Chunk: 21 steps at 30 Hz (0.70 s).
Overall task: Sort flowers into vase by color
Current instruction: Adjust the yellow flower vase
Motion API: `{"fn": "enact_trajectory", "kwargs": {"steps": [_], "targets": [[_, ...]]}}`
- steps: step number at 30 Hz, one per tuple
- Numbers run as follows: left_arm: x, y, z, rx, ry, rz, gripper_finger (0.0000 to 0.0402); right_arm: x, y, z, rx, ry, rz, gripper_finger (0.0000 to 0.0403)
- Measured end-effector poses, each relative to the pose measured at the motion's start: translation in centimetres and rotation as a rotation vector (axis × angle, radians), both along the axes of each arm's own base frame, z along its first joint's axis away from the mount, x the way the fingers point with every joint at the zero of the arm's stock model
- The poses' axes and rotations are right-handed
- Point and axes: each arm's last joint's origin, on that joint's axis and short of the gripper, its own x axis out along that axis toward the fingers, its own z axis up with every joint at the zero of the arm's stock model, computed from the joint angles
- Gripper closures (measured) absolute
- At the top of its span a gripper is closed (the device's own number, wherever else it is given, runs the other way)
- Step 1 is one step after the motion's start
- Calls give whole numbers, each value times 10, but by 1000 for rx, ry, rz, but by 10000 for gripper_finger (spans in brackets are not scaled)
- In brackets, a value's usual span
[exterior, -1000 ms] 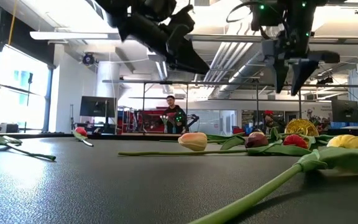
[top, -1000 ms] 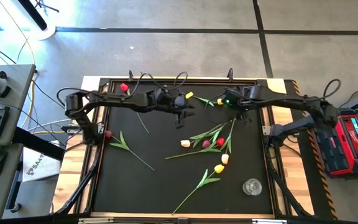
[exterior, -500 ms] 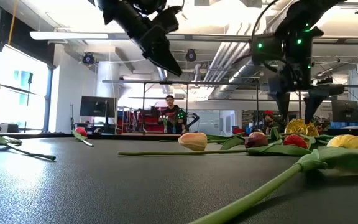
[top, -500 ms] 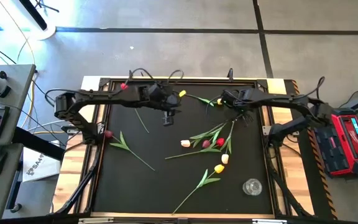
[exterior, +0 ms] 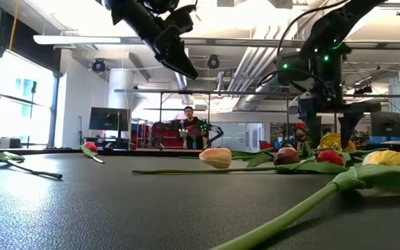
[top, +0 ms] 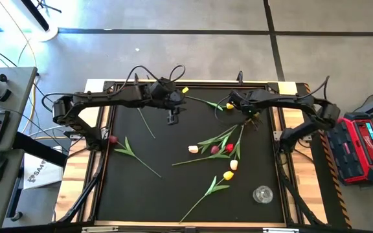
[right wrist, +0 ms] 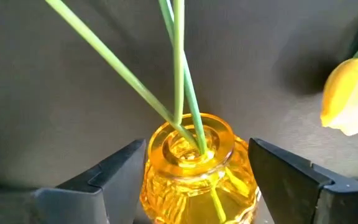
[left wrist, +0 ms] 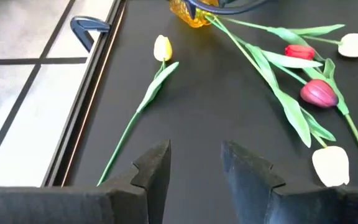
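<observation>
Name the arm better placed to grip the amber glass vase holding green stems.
Right. The right gripper is open astride the amber glass vase; the left gripper hangs open farther off, over black mat.

Free room: wide bare stretch of black table top (top: 147,194) at front left, and between the left gripper (top: 172,118) and the central tulip cluster (top: 217,145).

Obstacles: right gripper (right wrist: 194,180), fingers spread, straddles the amber vase (right wrist: 194,168); stems rise from its mouth. Clear glass vase (top: 262,193) at front right. Lone tulips (top: 131,150) along the left edge.
</observation>
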Motion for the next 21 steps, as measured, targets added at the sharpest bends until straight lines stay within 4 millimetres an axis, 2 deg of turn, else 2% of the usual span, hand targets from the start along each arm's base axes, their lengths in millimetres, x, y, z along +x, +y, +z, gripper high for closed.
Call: {"fn": "enact_trajectory", "kwargs": {"steps": [7,15,21], "targets": [[-1,-1,-1,-10,9,4,268,-3,-15,-12,29,30,-51,133],[-1,-1,-1,-17,7,11,268,-5,-20,-14,19,33,-52,136],[-1,-1,-1,-17,9,11,268,-5,-21,-14,8,18,-106,183]]}}
